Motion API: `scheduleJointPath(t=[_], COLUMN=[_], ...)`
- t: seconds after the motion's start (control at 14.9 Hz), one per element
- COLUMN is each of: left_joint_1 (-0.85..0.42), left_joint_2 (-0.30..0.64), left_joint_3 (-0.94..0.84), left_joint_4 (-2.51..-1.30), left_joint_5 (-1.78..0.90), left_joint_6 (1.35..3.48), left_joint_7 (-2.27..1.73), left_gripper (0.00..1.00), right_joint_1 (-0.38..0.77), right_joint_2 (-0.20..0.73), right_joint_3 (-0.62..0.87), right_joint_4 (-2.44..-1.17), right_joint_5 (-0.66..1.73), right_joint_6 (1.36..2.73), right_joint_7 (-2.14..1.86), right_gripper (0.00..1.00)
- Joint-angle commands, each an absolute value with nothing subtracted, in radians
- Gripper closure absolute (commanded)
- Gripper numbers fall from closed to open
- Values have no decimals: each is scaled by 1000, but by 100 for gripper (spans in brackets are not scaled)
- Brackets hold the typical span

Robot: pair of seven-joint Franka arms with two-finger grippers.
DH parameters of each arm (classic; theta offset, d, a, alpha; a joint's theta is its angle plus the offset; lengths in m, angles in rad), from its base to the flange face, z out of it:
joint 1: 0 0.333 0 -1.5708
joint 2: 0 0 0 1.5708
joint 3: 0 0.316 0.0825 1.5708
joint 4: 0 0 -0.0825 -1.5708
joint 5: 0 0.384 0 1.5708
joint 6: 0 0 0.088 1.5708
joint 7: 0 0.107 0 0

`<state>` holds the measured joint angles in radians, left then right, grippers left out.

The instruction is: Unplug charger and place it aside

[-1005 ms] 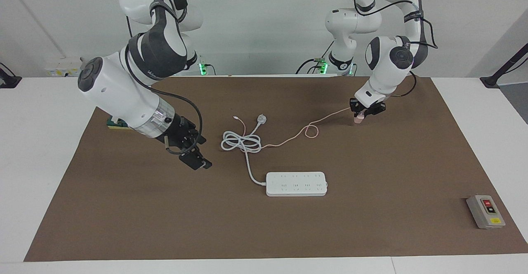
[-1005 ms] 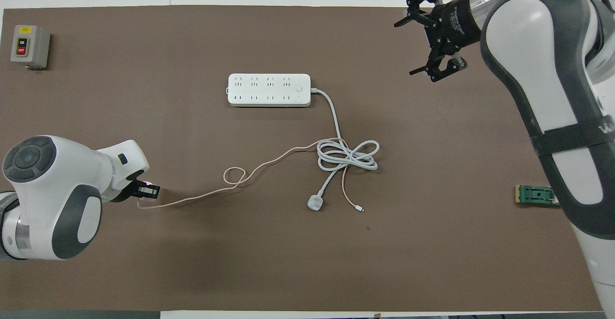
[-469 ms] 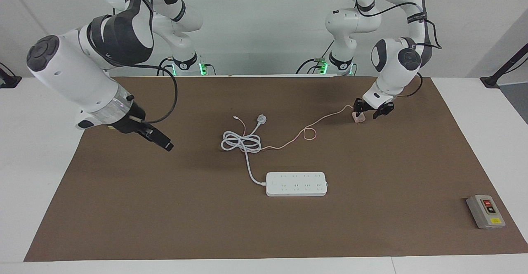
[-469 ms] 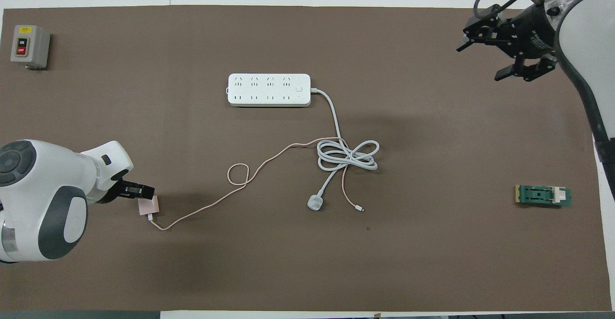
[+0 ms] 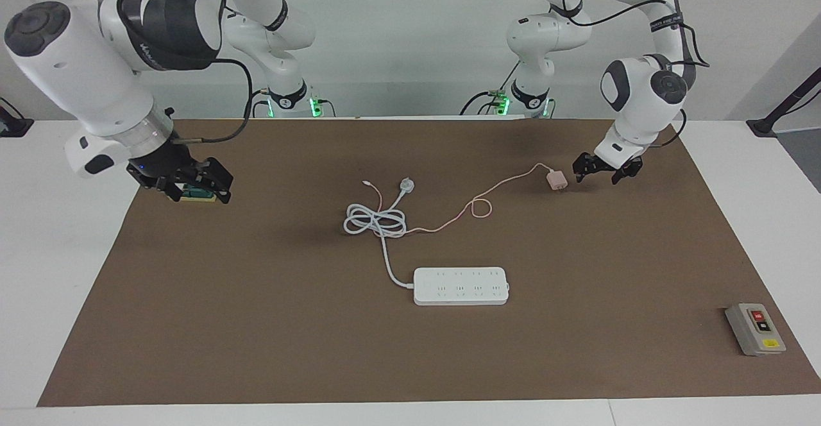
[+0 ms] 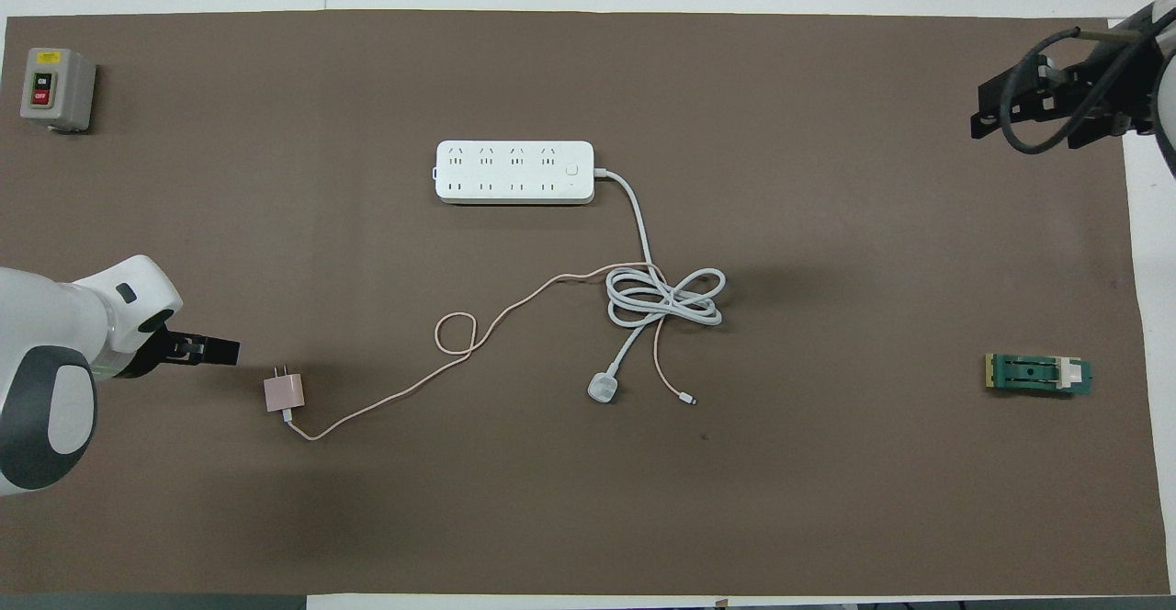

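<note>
Charger is lying loose on the brown mat at right of centre in the facing view, well clear of the power strip. Left pincer hangs just beside it, fingers apart. Right pincer is over at the left, open. Only risk I'd guess: the arm snagging the pink cable and dragging the charger.

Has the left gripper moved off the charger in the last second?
Yes. The left gripper let go and drew back toward the left arm's end of the brown mat, open; the charger lies on the mat.
</note>
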<state>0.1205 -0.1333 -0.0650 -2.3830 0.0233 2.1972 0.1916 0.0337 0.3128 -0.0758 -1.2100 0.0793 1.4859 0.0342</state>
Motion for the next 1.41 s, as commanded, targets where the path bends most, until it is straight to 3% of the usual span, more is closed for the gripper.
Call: scheduleJointPath(t=[0.0, 0.4, 0.67, 1.14, 1.34], left_joint_1=[150, 163, 153, 138, 16], left_joint_2=[-92, -61, -72, -115, -123], left_joint_3=[-71, -74, -77, -132, -30], left_joint_4=[-2265, -1915, -1778, -1735, -1726], left_joint_5=[40, 38, 38, 32, 32], left_joint_6=[2174, 1925, 1771, 1680, 1606], left_joint_7=[187, 114, -49, -77, -77], left_gripper=[0, 0, 0, 0, 0], right_joint_1=[17, 12, 12, -17, -25], right_joint_2=[191, -21, -54, -49, -48], right_joint_3=[-67, -64, -51, -44, -44], right_joint_4=[-1342, -1557, -1577, -1575, -1574], right_joint_5=[45, -1, -84, -48, 21], right_joint_6=[1485, 1489, 1508, 1542, 1539], right_joint_7=[-72, -84, -100, -86, -71], right_gripper=[0, 0, 0, 0, 0])
